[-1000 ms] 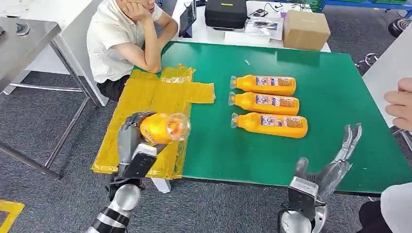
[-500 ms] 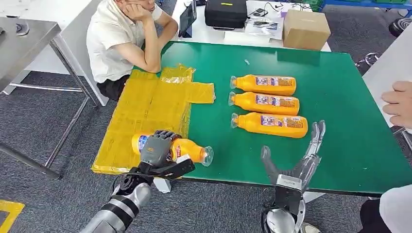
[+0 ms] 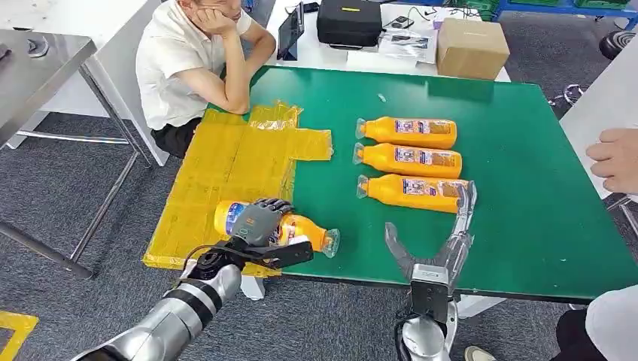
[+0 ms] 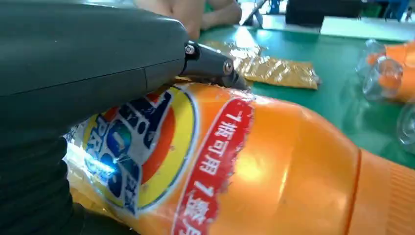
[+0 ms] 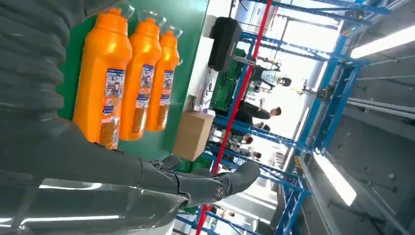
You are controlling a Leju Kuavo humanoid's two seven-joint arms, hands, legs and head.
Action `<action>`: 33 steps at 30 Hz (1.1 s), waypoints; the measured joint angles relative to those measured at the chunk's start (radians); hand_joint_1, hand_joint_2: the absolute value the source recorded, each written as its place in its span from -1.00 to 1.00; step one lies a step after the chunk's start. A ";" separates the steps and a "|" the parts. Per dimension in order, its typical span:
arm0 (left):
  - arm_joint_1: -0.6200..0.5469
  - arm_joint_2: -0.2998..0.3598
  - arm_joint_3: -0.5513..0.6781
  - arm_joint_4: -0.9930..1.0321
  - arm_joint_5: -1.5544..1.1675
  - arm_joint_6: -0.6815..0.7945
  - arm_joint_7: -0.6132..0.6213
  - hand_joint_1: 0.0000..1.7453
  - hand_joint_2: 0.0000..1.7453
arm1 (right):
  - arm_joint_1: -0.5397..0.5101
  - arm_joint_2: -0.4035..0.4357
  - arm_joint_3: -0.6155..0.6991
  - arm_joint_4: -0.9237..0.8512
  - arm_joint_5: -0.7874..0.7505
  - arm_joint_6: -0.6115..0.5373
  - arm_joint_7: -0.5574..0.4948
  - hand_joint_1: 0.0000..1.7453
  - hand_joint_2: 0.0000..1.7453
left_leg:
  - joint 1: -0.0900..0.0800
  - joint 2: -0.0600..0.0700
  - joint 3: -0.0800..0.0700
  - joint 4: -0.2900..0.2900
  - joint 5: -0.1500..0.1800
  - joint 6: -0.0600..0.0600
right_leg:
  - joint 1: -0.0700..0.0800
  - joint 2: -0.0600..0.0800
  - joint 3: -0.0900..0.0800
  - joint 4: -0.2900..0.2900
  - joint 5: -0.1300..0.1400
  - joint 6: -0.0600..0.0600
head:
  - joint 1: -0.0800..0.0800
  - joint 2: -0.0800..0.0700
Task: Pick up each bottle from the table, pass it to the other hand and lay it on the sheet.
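Held bottle (image 4: 274,176), centre of the left wrist frame: red label strip with white Chinese characters, of which "可用" and the digit "1" are legible. Round blue lettering beside it is unreadable.

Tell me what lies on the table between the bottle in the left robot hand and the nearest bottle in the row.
Nothing: in the head view, bare green table separates the held bottle from the nearest row bottle.

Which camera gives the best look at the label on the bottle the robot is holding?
The left wrist view: the held bottle fills it, label print close up. In the head view the left robot hand covers the middle of that bottle. The right wrist view shows other bottles.
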 measured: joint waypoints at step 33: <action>-0.024 -0.028 -0.042 -0.014 0.072 -0.144 -0.079 -1.00 1.00 | -0.017 -0.018 -0.008 0.053 -0.021 0.000 0.000 -1.00 1.00 | 0.000 0.000 -0.002 0.000 0.000 0.000 | 0.000 0.000 -0.002 0.001 0.000 0.000 | 0.000 0.000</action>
